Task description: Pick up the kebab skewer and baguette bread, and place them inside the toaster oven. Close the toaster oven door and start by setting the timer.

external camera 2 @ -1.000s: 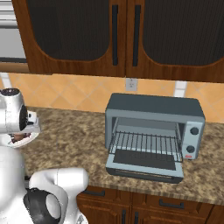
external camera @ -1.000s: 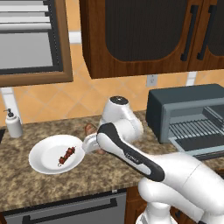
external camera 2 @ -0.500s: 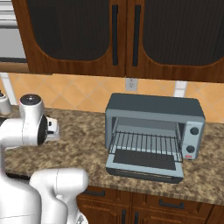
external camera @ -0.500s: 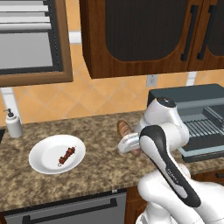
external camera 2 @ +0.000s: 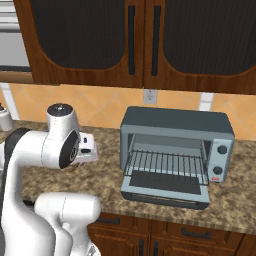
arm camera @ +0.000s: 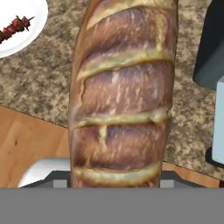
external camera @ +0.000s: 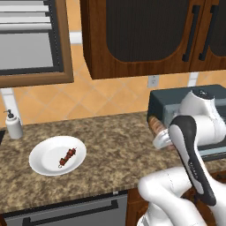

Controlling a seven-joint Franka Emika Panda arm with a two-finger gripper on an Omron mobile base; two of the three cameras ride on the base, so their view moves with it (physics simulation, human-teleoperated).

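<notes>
Baguette bread (arm camera: 120, 94): golden-brown, slashed, running up the centre of the hand view, clamped in the gripper (external camera: 162, 140); one end shows at right of centre in the left base view, beside the toaster oven (external camera 2: 176, 150). Granite counter (external camera: 114, 150): beneath it. White plate (external camera: 44, 165): lower left of the left base view, bearing the kebab skewer (external camera: 67, 157). Toaster oven: right of centre in the right base view, its toaster oven door (external camera 2: 165, 189) dropped open, wire rack bare.

A speckled brown granite counter (external camera: 110, 154) is observed. Directly on it, well left of the jaws, a white plate (external camera: 44, 164) and soap dispenser (external camera: 13, 126) are set; the toaster oven (external camera 2: 177, 150) stands to their right.
</notes>
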